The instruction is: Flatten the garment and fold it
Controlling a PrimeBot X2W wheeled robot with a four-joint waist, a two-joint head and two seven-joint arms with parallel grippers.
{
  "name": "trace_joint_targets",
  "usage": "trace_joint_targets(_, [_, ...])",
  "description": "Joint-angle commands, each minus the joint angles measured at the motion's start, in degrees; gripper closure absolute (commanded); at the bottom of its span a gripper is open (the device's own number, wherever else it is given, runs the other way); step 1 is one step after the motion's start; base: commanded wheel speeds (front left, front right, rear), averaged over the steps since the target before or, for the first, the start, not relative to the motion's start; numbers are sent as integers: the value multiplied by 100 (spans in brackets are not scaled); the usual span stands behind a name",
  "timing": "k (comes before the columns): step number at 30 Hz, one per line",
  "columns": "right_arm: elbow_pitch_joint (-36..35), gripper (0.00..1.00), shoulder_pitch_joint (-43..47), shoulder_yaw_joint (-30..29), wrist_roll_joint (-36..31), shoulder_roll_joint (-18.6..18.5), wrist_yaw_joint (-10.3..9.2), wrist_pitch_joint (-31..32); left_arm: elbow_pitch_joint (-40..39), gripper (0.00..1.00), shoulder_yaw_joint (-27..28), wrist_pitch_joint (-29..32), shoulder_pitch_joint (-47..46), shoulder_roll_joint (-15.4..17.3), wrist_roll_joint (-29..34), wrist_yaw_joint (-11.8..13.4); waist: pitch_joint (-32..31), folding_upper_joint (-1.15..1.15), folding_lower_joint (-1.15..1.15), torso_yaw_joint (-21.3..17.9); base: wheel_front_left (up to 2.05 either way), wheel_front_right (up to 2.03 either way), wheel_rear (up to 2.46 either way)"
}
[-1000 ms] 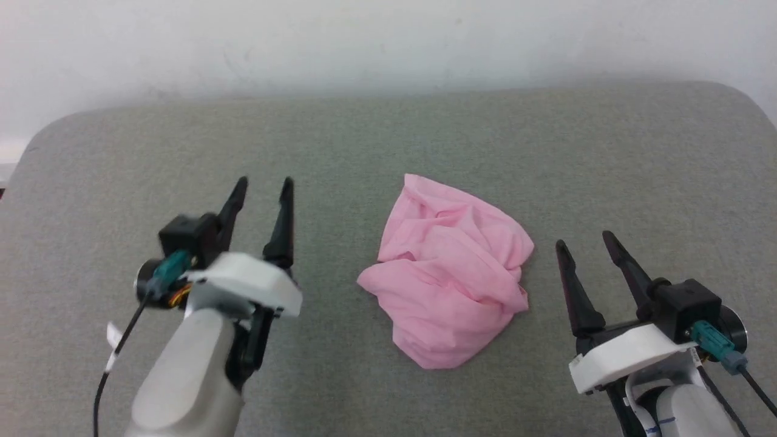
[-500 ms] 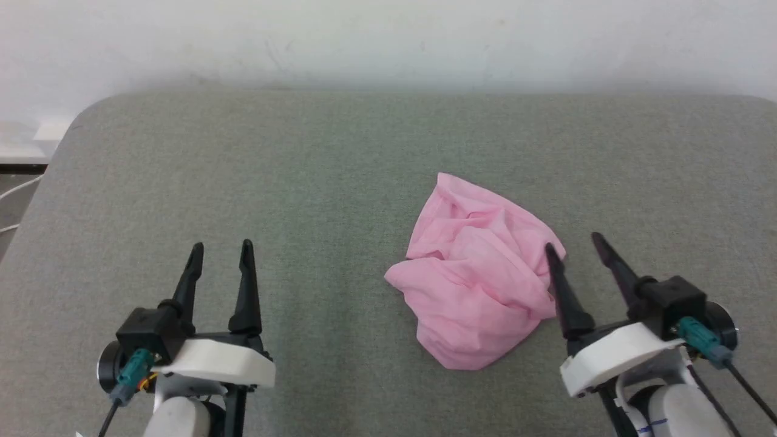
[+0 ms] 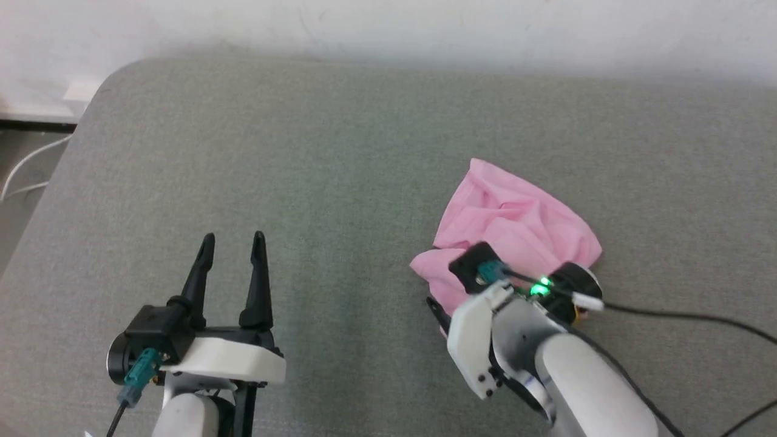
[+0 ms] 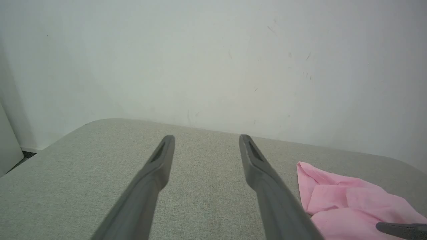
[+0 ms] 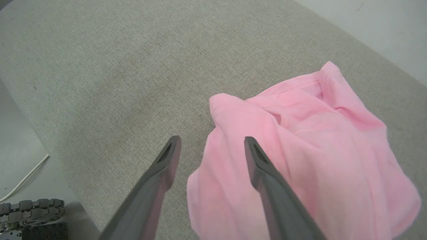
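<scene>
The garment (image 3: 522, 218) is a crumpled light pink heap right of centre on the grey padded table (image 3: 303, 152). My right wrist (image 3: 516, 303) hangs over its near edge, pointing down and leftward, and one dark fingertip (image 3: 433, 303) pokes out beside the cloth. In the right wrist view the right gripper (image 5: 211, 139) is open just above the garment (image 5: 317, 150); one finger is over the pink cloth, the other over bare table. My left gripper (image 3: 234, 235) stands open and empty at the lower left, well clear of the garment (image 4: 350, 203).
A white wall (image 3: 388, 24) runs behind the table. The table's rounded left corner (image 3: 115, 76) drops to a floor with a pale cable (image 3: 30, 176). A black cable (image 3: 698, 318) trails right from my right wrist across the table.
The head camera has shifted, sliding the scene rightward. My right gripper swung from beside the garment to above its near edge, pointing down. The left arm drew back to the lower left.
</scene>
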Motion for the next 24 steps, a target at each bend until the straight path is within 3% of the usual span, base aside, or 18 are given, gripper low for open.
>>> trace_joint_targets(1, [179, 0, -266, 57, -91, -6, -6, 216, -21, 0, 37, -27, -108, -49, 60, -48, 135, 0, 0, 113, 0, 0, 0])
trace_joint_targets(10, [1444, 0, -1080, 334, -268, -6, -6, 1198, -44, 0, 24, -27, -292, -148, 130, -161, 388, 0, 0, 340, 0, 0, 0])
trace_joint_targets(11, [1538, 12, -1119, 353, -249, -6, -6, 1253, -38, 0, 19, -27, -299, -152, 128, -169, 399, 0, 0, 352, 0, 0, 0])
trace_joint_targets(12, [1620, 59, -1155, 394, -238, -6, -6, 1304, -34, 0, 13, -27, -305, -155, 127, -176, 410, 0, 0, 363, 0, 0, 0])
trace_joint_targets(13, [1679, 86, -1189, 433, -209, -6, -6, 1327, -28, 0, 9, -27, -308, -158, 124, -180, 416, 0, 0, 372, 0, 0, 0])
trace_joint_targets(14, [1714, 100, -1215, 449, -151, -6, -6, 1314, -18, 0, 6, -27, -308, -160, 120, -183, 417, 0, 0, 377, 0, 0, 0])
trace_joint_targets(24, [926, 100, -1515, 137, 932, -6, -6, 52, 58, 0, 34, -27, -226, -165, 83, -148, 178, 0, 0, 283, 0, 0, 0])
